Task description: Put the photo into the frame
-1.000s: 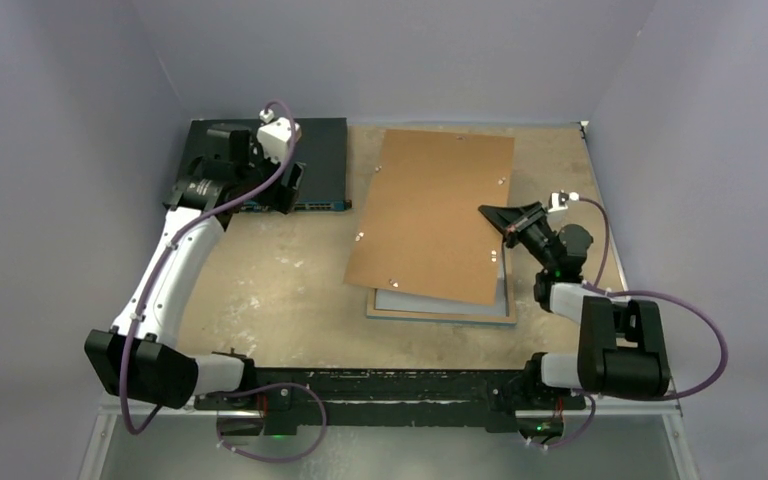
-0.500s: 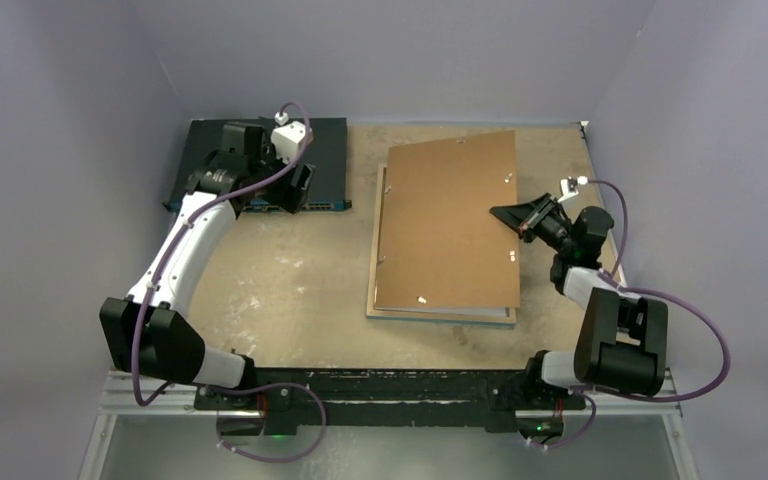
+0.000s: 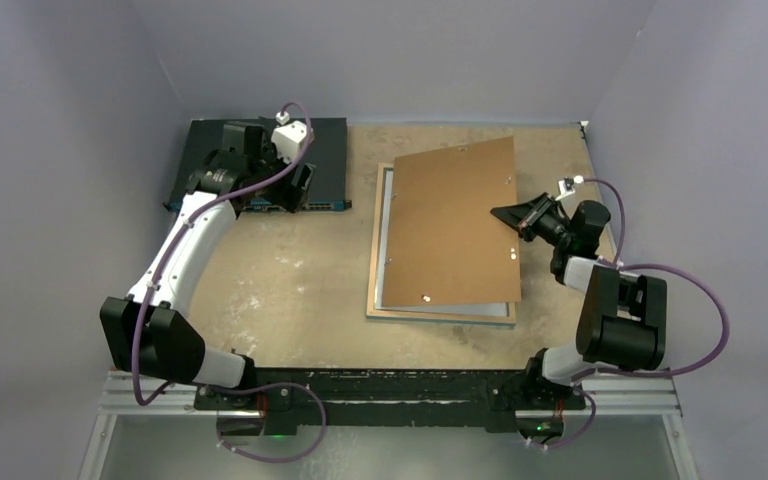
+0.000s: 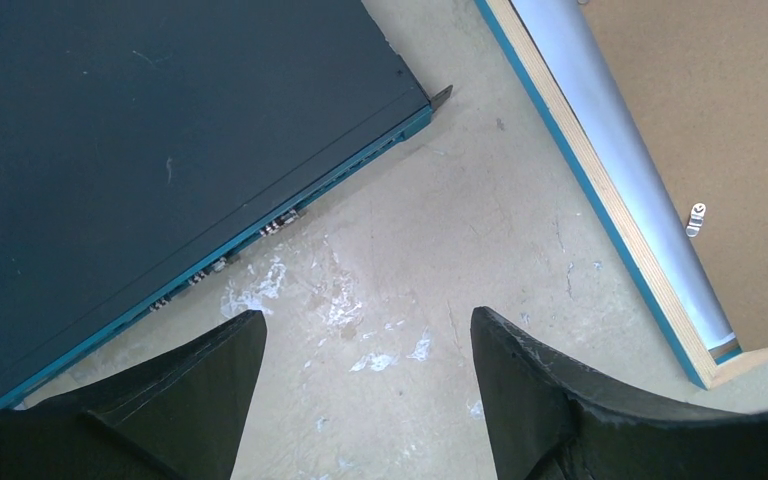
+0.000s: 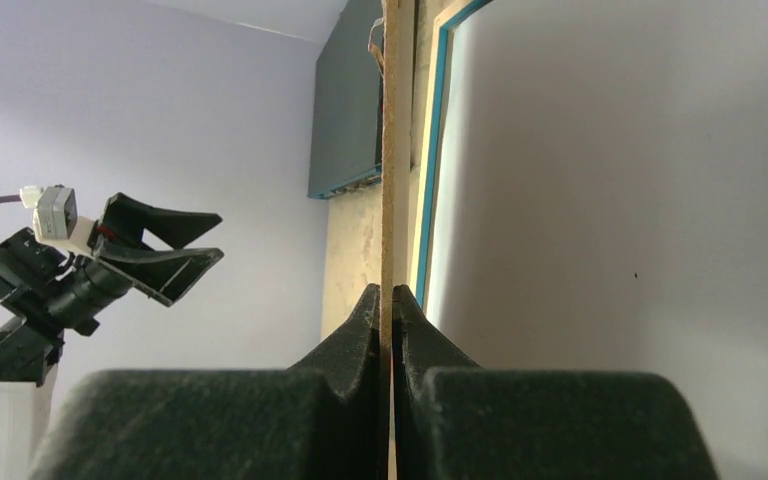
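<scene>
Backing-board stage here by the look of it, nowhere near done. Got the right gripper (image 3: 501, 213) pinched tight on the right-hand edge of the brown backing board (image 3: 450, 215), holding that side up, board tilted over the frame (image 3: 440, 316) rather than flat in it. Presumably either leaving the recess open or lining up for the drop, can't say which. Seeing the frame face down on the table (image 3: 280, 270), right of centre, wood-coloured back rim up and blue edge showing down the side. Inside the recess, just a pale grey sheet (image 3: 388, 240) peeking out along the left and near sides of the board. Could be the photo's blank back, could be glazing; can't tell, and no balloon print visible anywhere, so no pinning down the photo for sure. Over on the left, got the left gripper (image 4: 360, 325) hovering with fingers spread wide, holding nothing, above bare table between the dark flat box (image 4: 110, 120) and the frame's left rim. Probably parked out of the way, or ready to steady that rim. Worth watching: thin board gripped at one edge only, easy to skew off the rim on the way down.
</scene>
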Robot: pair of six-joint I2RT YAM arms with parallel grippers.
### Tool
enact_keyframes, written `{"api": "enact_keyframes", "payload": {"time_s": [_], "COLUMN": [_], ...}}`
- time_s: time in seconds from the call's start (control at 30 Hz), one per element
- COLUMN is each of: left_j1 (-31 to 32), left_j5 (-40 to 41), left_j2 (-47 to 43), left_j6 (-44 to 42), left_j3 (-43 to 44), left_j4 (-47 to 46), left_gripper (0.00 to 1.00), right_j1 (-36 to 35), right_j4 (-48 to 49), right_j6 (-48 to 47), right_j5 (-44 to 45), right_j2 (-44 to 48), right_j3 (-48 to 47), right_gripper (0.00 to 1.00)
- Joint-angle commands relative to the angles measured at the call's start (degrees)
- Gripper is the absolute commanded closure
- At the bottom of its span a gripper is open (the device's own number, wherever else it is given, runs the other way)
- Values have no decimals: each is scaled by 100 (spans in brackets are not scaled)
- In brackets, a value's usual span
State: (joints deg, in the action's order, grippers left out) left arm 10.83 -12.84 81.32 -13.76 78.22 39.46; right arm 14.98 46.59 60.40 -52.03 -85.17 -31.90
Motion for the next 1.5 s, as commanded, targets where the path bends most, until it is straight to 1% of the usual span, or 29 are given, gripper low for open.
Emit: {"api": "enact_keyframes", "payload": {"time_s": [0.0, 0.5, 0.73, 1.0, 1.33, 1.47], "left_j1": [-37, -37, -37, -37, -37, -36], "left_j5": [-61, -45, -34, -25, -69, -78], "left_j2": [-112, -86, -63, -16, -11, -15], "left_j6": [-116, -106, -96, -100, -84, -84], "left_j3": [5, -8, 5, 15, -32, -71], "left_j4": [-228, -255, -255, -289, -344, -352], "left_gripper": [27, 29, 29, 30, 30, 30], "right_j1": [21, -17, -93, -169, -216, -216], "right_j4": [430, 1061, 1161, 1209, 527, 461], "right_j6": [62, 342, 367, 530, 68, 34], "right_j5": [-115, -25, -67, -214, -263, -200], "right_j2": [48, -492, -688, -708, -721, -769], "right_j3": [-107, -9, -15, -18, -203, -292], "right_gripper": [100, 100, 100, 100, 100, 100]}}
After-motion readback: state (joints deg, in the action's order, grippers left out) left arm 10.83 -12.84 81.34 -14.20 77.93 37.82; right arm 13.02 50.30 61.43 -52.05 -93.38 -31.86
